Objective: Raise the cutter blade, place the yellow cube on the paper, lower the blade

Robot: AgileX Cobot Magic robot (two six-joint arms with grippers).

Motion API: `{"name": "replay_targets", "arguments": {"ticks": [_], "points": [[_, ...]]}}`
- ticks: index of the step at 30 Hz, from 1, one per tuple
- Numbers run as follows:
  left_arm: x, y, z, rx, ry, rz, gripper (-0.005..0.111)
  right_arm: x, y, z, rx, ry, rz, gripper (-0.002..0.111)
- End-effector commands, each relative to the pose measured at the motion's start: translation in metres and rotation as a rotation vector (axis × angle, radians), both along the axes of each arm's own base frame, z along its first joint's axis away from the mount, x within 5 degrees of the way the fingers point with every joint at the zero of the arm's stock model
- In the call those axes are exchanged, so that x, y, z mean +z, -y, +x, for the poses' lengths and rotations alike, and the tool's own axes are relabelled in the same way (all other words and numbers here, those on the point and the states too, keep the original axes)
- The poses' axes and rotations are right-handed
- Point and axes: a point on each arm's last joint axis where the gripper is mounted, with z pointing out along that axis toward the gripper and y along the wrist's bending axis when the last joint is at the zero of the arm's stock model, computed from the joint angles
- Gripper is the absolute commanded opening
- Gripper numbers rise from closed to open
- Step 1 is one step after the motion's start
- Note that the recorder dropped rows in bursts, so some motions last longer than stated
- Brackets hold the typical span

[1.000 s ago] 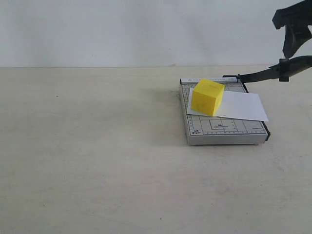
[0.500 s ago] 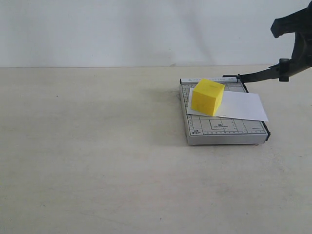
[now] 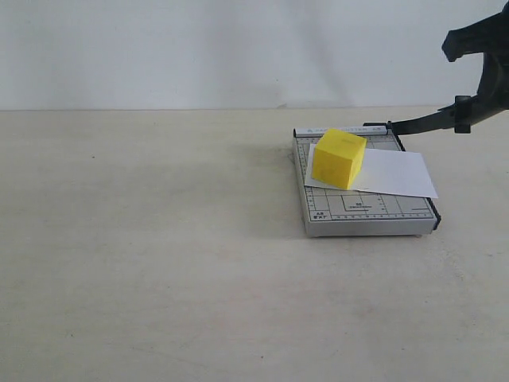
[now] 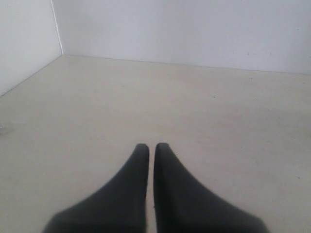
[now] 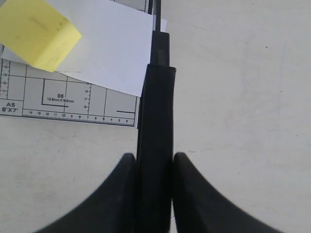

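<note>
One matte yellow cube (image 3: pixel 339 158) sits on one white paper sheet (image 3: pixel 394 173). Right tool (image 5: pixel 154 158) clamps one black cutter blade (image 3: pixel 421 122); left tool (image 4: pixel 151 148) is closed, empty. Beige bench (image 3: pixel 159 239), white wall (image 3: pixel 199 48).

Set on a broad, matte, off-white tabletop (image 3: pixel 159 278), faintly speckled and scuffed. Backed by a plain white wall (image 3: pixel 199 48), met at a corner by a side wall (image 4: pixel 24 43) of the same white in the left wrist view. Lit softly and evenly, with only faint, diffuse shadows.
</note>
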Motion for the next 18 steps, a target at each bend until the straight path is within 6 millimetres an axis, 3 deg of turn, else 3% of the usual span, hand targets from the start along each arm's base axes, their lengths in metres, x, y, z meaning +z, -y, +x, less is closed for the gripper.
{"name": "replay_targets", "arguments": {"ticks": [1,7,13,18], "points": [[0.0,0.0,0.0,0.0,0.014,0.007,0.004,-0.007,-0.003,-0.001,0.016,-0.026,0.031,0.023],[0.0,0.0,0.0,0.0,0.016,0.007,0.004,-0.044,-0.001,-0.027,0.027,-0.161,0.017,0.023],[0.0,0.0,0.0,0.0,0.016,0.007,0.004,-0.071,-0.002,-0.048,0.012,-0.116,0.067,0.023],[0.0,0.0,0.0,0.0,0.016,0.007,0.004,-0.108,-0.001,-0.065,0.008,-0.186,0.07,0.023]]}}
